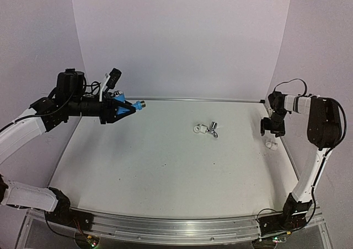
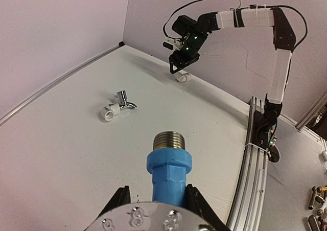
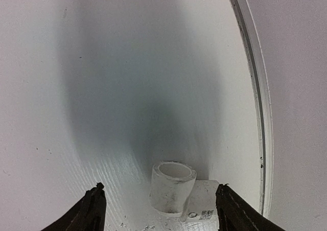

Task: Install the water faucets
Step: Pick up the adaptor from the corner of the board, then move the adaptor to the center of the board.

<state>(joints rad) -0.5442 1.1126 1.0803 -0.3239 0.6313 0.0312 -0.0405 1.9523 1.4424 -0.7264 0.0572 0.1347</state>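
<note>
Hard to make out from above: the blue faucet [image 1: 138, 105], only a small bright tip with a metal end poking out of the left gripper [image 1: 132, 108], the rest buried between the fingers. Clearer from the left wrist: jaws closed narrowly on the blue hexagonal body, threaded metal end pointing outward, the opposite end cut off by the bottom of the view. Held well above the table [image 1: 165, 172], over its far left part, touching nothing else. Farther out, near the middle toward the far edge: the silver faucet [image 1: 213, 129], lying on its side, just beside or touching a white fitting [image 1: 197, 129]; impossible to say which. At the right edge: the right gripper [image 1: 272, 130], pointing down over a second white fitting [image 1: 271, 145]. Only the fingertips visible in the right wrist view, cropped at the bottom, spread wide either side of that fitting with a gap on the left side only, gripping nothing. Fitting's base in full view: an upright open-mouthed tube on a white block, with a small printed label [image 3: 200, 214] too tiny to read. Just to its right, the table's raised rim [image 3: 263, 113], with little room on that side. Wide open stretch of table between the two arms and nearer than the silver faucet.
</note>
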